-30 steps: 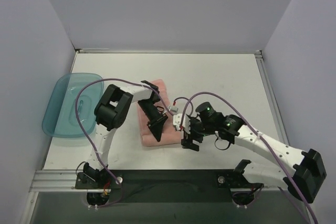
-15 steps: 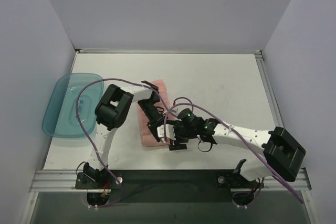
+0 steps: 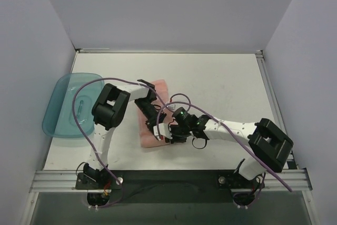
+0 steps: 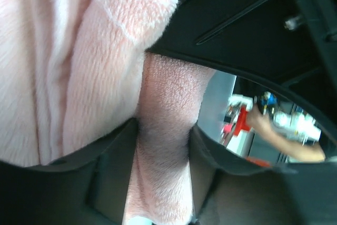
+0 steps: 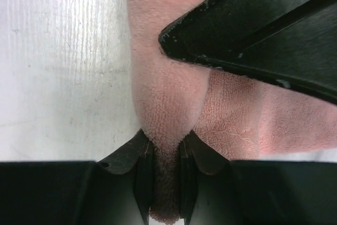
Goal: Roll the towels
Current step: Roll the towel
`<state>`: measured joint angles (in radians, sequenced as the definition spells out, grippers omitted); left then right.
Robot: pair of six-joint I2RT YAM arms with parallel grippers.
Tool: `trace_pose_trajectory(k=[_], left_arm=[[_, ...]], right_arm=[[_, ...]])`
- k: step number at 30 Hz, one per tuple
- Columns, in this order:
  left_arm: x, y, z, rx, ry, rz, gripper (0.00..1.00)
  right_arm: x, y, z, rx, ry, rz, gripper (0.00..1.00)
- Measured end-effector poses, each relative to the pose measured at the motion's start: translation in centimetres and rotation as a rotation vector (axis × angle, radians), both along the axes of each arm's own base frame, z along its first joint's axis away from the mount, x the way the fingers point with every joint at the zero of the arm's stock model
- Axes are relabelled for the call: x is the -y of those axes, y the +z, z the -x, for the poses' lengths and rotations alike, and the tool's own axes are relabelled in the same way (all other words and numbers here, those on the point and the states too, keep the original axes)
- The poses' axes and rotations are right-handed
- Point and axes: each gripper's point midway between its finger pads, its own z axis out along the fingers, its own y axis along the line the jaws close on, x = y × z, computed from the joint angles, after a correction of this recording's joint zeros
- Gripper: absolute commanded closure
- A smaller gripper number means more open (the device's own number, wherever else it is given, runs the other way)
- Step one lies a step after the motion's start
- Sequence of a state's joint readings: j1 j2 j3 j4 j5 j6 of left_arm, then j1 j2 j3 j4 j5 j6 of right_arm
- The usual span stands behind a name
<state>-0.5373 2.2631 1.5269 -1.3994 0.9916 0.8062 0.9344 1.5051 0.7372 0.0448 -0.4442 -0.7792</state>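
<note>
The salmon-pink towel [image 3: 156, 87] lies folded near the middle of the table, its long side running away from me. Both grippers meet at its near right corner. My left gripper [image 3: 157, 129] reaches down from the left, and in the left wrist view a ridge of towel [image 4: 84, 72] fills the gap between its jaws [image 4: 163, 183], touching both. My right gripper [image 3: 168, 136] comes in from the right. In the right wrist view its jaws [image 5: 166, 183] are shut tightly on a pinched fold of the towel [image 5: 163, 93]. The left gripper's black finger [image 5: 263, 30] crosses just beyond.
A translucent teal tray [image 3: 67, 107] lies at the table's left edge, partly over it. White table surface [image 3: 221, 82] stretches behind and to the right of the towel. Purple cables loop over both arms. The metal rail with the arm bases runs along the near edge.
My right arm swung left from beside the towel onto its near right corner and shut on a fold. My left gripper stayed on the towel, its jaws much wider.
</note>
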Motion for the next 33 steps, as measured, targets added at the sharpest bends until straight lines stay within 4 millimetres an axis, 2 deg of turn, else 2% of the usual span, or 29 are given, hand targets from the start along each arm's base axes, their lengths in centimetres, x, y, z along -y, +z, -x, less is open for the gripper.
trace_pose_trajectory(k=[4, 9, 14, 20, 23, 27, 29, 33], left_arm=[[-0.9, 1.0, -1.6, 0.047, 0.087, 0.011, 0.43], [-3.7, 2.7, -5.9, 0.198, 0.226, 0.032, 0.43], [-7.8, 5.8, -10.2, 0.353, 0.396, 0.044, 0.42], [-10.6, 10.6, -12.2, 0.606, 0.498, 0.048, 0.41], [-11.3, 13.1, -11.4, 0.785, 0.515, 0.057, 0.36], [-11.2, 14.7, -8.9, 0.993, 0.474, 0.067, 0.32], [-10.1, 14.2, -6.9, 1.066, 0.392, 0.078, 0.28], [-7.5, 11.0, -2.7, 1.156, 0.181, 0.095, 0.24]], right_arm=[[-0.3, 0.6, 0.0, -0.086, -0.04, 0.02, 1.0], [0.3, 0.7, 0.7, -0.229, -0.098, 0.053, 1.0], [0.6, 0.5, 1.1, -0.38, -0.158, 0.074, 1.0], [0.1, 0.5, 0.3, -0.618, -0.25, 0.059, 1.0], [-0.1, 0.5, 0.1, -0.758, -0.291, 0.054, 1.0], [-0.6, 0.6, -0.3, -0.924, -0.33, 0.06, 1.0], [-0.7, 0.5, -0.3, -1.007, -0.344, 0.062, 1.0], [-0.8, 0.5, -0.3, -1.141, -0.372, 0.048, 1.0]])
